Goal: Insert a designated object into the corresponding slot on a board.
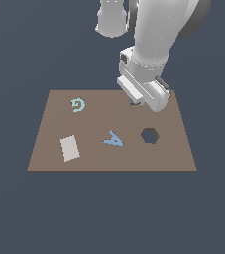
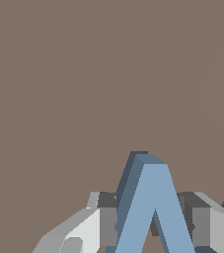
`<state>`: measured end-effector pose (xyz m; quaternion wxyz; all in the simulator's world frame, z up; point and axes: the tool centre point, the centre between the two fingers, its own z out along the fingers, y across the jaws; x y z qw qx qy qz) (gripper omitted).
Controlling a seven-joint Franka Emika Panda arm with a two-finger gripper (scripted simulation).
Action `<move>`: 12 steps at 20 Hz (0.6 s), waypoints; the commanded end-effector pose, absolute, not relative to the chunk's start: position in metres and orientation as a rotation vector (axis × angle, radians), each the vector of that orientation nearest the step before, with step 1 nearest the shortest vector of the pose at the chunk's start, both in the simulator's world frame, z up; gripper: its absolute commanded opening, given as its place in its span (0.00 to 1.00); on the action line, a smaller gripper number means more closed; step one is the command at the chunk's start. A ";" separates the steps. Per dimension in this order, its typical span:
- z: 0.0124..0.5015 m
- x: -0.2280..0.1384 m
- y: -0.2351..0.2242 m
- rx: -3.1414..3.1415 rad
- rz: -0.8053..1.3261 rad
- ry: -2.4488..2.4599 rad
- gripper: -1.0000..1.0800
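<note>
The mid-blue V-shaped piece (image 2: pixel 153 207) stands between my gripper's (image 2: pixel 150 225) two fingers in the wrist view, with its point away from the camera. The grey pads (image 2: pixel 108 225) press against both of its arms, so the gripper is shut on it. In the exterior view the gripper (image 1: pixel 134 101) hangs low over the far edge of the brown board (image 1: pixel 49 158), right of centre. Only a sliver of the blue piece (image 1: pixel 133 102) shows below the hand. The hand hides the slot in the exterior view, and I cannot make it out in the wrist view.
On the board are a cyan G-shaped piece (image 1: pixel 77 105) at the far left, a pale blue A-shaped piece (image 1: pixel 114 140) in the middle and a light grey rectangular tile (image 1: pixel 70 148) at the near left. A dark hexagonal hole (image 1: pixel 149 135) is cut right of the A.
</note>
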<state>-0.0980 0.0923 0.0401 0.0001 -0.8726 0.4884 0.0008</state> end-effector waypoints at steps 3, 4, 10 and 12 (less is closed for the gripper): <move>0.040 -0.097 0.094 -2.719 0.003 1.573 0.00; 0.040 -0.097 0.094 -2.717 0.003 1.576 0.00; 0.040 -0.097 0.094 -2.720 0.003 1.572 0.00; 0.039 -0.097 0.094 -2.720 0.003 1.572 0.00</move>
